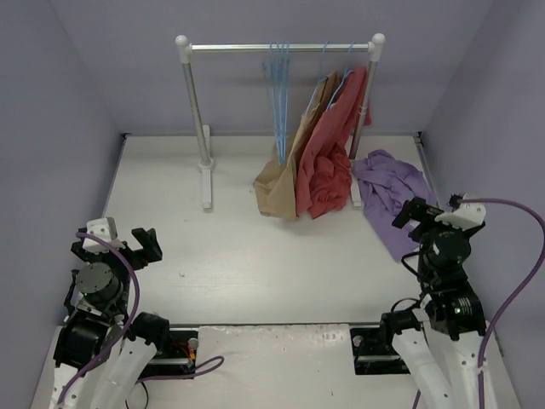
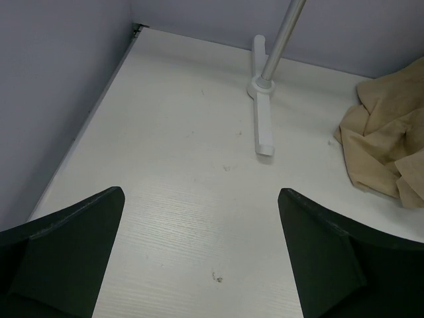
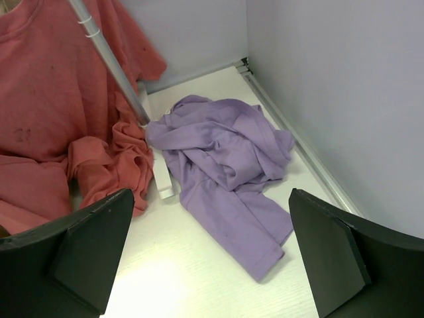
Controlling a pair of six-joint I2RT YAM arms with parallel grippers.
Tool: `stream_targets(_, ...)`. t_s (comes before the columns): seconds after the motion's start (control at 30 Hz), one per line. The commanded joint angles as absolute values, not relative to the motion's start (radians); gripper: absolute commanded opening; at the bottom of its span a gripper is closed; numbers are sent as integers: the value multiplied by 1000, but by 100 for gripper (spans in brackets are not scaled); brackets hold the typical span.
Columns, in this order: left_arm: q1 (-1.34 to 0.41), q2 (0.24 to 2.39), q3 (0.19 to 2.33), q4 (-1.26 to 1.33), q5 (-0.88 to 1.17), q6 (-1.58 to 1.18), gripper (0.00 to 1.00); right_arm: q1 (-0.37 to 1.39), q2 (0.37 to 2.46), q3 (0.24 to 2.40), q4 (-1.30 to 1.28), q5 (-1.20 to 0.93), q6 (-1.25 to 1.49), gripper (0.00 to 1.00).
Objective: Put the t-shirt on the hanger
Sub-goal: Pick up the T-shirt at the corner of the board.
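Observation:
The lavender t-shirt lies crumpled on the table at the right, by the rack's right foot; it fills the middle of the right wrist view. Empty light-blue hangers hang from the rail. My right gripper is open and empty, just near of the t-shirt's near edge; in its own view the shirt lies ahead between the jaws. My left gripper is open and empty over bare table at the near left.
A white clothes rack stands at the back, its left foot ahead of the left gripper. A tan-brown garment and a brick-red garment hang on it, draping onto the table. Purple walls close three sides.

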State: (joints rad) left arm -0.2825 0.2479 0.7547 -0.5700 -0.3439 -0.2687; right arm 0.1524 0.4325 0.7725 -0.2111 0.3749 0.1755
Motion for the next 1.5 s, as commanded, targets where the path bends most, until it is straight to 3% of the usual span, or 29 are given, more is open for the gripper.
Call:
stream_targets(0.0, -288, 265, 753, -486, -369, -273, 97, 159, 633, 863, -130, 356, 244, 100)
stream_targets(0.3, -288, 296, 743, -479, -369, -278, 97, 155, 1123, 968, -125, 379, 450, 100)
stream_targets(0.53, -283, 363, 754, -483, -326, -277, 97, 120, 1507, 1036, -94, 394, 439, 99)
stream_targets(0.9, -273, 385, 758, -479, -288, -267, 97, 69, 1769, 1063, -15, 317, 398, 88)
stream_targets(0.97, -273, 387, 759, -479, -287, -267, 97, 66, 1800, 1066, -15, 294, 391, 74)
stream_targets(1.03, -273, 387, 759, -477, -287, -265, 97, 57, 1810, 1066, -15, 285, 388, 52)
stream_targets(1.1, -273, 387, 759, -479, -276, -262, 97, 46, 1771, 1051, -17, 331, 400, 21)
stream_targets(1.17, -273, 389, 759, -477, -271, -262, 97, 44, 1687, 1046, -24, 370, 388, 3)
stream_targets(1.33, -273, 392, 759, -471, -252, -262, 97, 58, 1431, 1136, -111, 398, 326, 0)
stream_targets(1.47, -273, 388, 757, -467, -231, -253, 97, 86, 1216, 1338, -209, 295, 204, 0)
